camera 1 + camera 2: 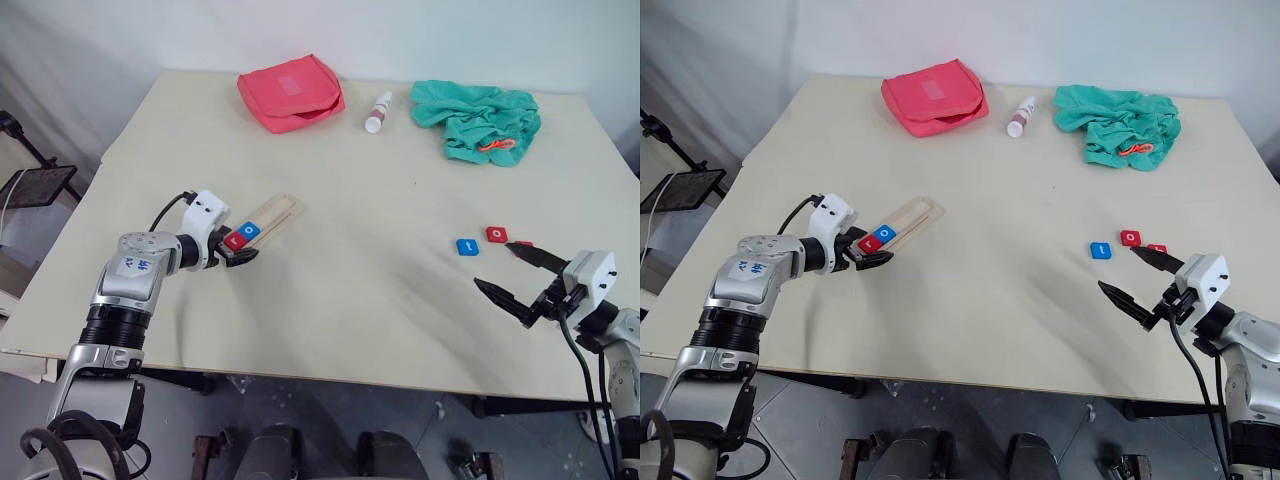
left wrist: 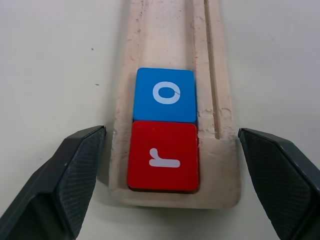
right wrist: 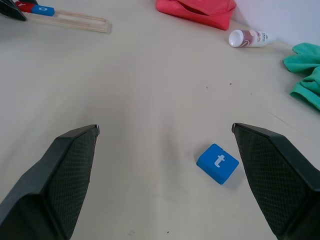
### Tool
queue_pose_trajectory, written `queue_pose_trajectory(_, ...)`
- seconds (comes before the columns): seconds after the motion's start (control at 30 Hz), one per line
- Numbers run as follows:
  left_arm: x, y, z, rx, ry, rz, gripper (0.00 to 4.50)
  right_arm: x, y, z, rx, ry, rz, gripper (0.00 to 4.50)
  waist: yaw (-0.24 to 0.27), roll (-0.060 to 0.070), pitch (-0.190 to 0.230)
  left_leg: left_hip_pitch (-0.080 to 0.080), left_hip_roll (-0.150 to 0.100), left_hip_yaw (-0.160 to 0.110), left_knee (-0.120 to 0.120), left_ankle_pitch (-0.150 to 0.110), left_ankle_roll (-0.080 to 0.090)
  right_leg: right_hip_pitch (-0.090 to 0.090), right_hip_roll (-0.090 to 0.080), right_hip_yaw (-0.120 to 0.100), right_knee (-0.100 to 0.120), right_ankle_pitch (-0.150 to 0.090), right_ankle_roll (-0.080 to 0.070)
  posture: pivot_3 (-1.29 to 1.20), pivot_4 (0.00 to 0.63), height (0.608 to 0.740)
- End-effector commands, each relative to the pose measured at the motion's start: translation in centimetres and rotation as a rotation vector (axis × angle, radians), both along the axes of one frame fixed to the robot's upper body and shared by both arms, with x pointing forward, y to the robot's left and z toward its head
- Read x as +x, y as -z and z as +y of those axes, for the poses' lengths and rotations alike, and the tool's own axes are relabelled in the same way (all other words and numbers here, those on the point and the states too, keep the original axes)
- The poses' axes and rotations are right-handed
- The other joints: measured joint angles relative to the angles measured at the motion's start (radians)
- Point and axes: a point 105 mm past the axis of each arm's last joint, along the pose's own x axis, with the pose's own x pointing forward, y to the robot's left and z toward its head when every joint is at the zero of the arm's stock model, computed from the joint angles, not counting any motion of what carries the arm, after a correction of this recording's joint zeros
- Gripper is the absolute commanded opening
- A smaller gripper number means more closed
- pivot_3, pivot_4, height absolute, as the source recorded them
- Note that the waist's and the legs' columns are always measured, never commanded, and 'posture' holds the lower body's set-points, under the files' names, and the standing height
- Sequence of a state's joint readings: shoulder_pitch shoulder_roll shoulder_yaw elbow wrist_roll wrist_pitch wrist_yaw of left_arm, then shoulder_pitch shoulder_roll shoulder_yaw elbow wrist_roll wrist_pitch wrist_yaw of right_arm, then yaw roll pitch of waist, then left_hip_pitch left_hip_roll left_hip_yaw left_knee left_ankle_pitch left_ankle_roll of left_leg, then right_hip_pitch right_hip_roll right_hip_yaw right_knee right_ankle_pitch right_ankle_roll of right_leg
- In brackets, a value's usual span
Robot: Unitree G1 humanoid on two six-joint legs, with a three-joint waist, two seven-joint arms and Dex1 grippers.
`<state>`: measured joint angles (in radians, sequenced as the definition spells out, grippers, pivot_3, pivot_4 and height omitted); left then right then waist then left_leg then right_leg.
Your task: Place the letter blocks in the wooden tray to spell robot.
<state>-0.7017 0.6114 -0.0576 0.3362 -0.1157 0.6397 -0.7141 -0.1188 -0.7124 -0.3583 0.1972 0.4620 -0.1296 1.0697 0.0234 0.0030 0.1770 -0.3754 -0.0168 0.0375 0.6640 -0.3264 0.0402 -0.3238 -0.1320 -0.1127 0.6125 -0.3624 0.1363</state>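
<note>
The wooden tray lies left of the table's middle. A red letter block "r" sits at its near end, and a blue "o" touches it just beyond. My left gripper is open, one finger on each side of the tray's near end, holding nothing. At the right, a blue "t" block, a red block and a second red block, partly hidden by a finger, lie loose on the table. Just in front of them my right gripper stands open and empty.
A red pouch, a small white bottle lying on its side and a crumpled teal cloth line the table's far edge. The cream table is bare between the tray and the loose blocks.
</note>
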Motion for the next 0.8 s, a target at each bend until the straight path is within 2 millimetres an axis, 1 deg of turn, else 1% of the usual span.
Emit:
queue_pose_trajectory(0.03, -0.4, 1.7, -0.1, 0.052, 0.001, 0.083, 4.32, 0.0, -1.3, -0.3, -0.01, 0.014, -0.051, 4.49, 0.0, 0.0, 0.0, 0.0, 0.0, 0.0, 0.0, 0.0, 0.0, 0.0, 0.0, 0.0, 0.0, 0.0, 0.0, 0.0, 0.15, 0.74)
queue_pose_trajectory(0.1, -0.1, 1.8, 0.1, 0.055, -0.019, 0.07, 3.94, 0.1, -1.4, -0.3, -0.01, 0.014, -0.053, 4.5, 0.0, 0.0, 0.0, 0.0, 0.0, 0.0, 0.0, 0.0, 0.0, 0.0, 0.0, 0.0, 0.0, 0.0, 0.0, 0.0, 0.15, 0.74)
queue_pose_trajectory(0.17, -0.1, 1.6, -0.3, 0.035, -0.001, 0.057, 3.4, 0.2, -1.4, -0.3, -0.011, 0.013, -0.055, 4.5, 0.001, 0.0, 0.0, 0.0, 0.0, 0.0, 0.0, 0.0, 0.0, 0.0, 0.0, 0.0, 0.0, 0.0, 0.0, 0.0, 0.15, 0.74)
queue_pose_trajectory(0.27, -0.2, 1.6, -0.6, 0.036, 0.036, 0.062, 3.39, 0.2, -1.5, -0.2, -0.011, 0.013, -0.057, 4.5, 0.002, 0.0, 0.0, 0.0, 0.0, 0.0, 0.001, 0.0, 0.0, 0.0, 0.0, 0.0, 0.001, 0.0, 0.0, 0.0, 0.15, 0.74)
queue_pose_trajectory(0.43, -0.4, -1.2, -3.5, 0.036, 0.248, -0.047, 3.39, -0.1, -1.7, -0.6, -0.015, 0.022, -0.06, 4.5, 0.004, 0.0, 0.0, 0.0, -0.001, -0.001, 0.001, 0.0, 0.0, 0.0, -0.001, 0.0, 0.001, 0.0, 0.0, 0.0, 0.15, 0.74)
queue_pose_trajectory(0.53, -0.8, -2.2, -5.0, 0.08, 0.357, -0.071, 3.39, -0.1, -1.7, -0.7, -0.02, 0.024, -0.059, 4.5, 0.002, 0.0, 0.0, -0.001, -0.001, -0.001, 0.001, 0.0, 0.0, 0.0, -0.001, 0.0, 0.0, 0.0, 0.0, 0.0, 0.15, 0.74)
queue_pose_trajectory(0.6, -1.4, -2.9, -7.1, 0.085, 0.472, -0.091, 3.39, -0.2, -1.7, -0.8, -0.032, 0.022, -0.058, 4.5, 0.001, 0.0, 0.0, -0.001, -0.001, -0.001, 0.001, 0.0, 0.0, 0.0, 0.0, 0.0, 0.0, 0.0, 0.0, 0.0, 0.15, 0.74)
queue_pose_trajectory(0.7, -2.1, -3.4, -9.8, 0.108, 0.595, -0.113, 3.39, -0.2, -1.7, -0.9, -0.038, 0.021, -0.059, 4.5, 0.002, 0.0, 0.0, -0.002, -0.001, 0.0, 0.001, 0.0, 0.0, -0.001, 0.0, -0.001, 0.0, 0.0, 0.0, 0.0, 0.15, 0.74)
queue_pose_trajectory(0.8, -2.7, -3.4, -11.7, 0.138, 0.673, -0.126, 3.39, -0.4, -1.7, -0.9, -0.041, 0.017, -0.06, 4.5, 0.002, 0.0, 0.0, -0.002, -0.001, -0.001, 0.001, 0.0, 0.001, -0.001, 0.0, 0.0, 0.0, 0.0, 0.0, 0.0, 0.15, 0.74)
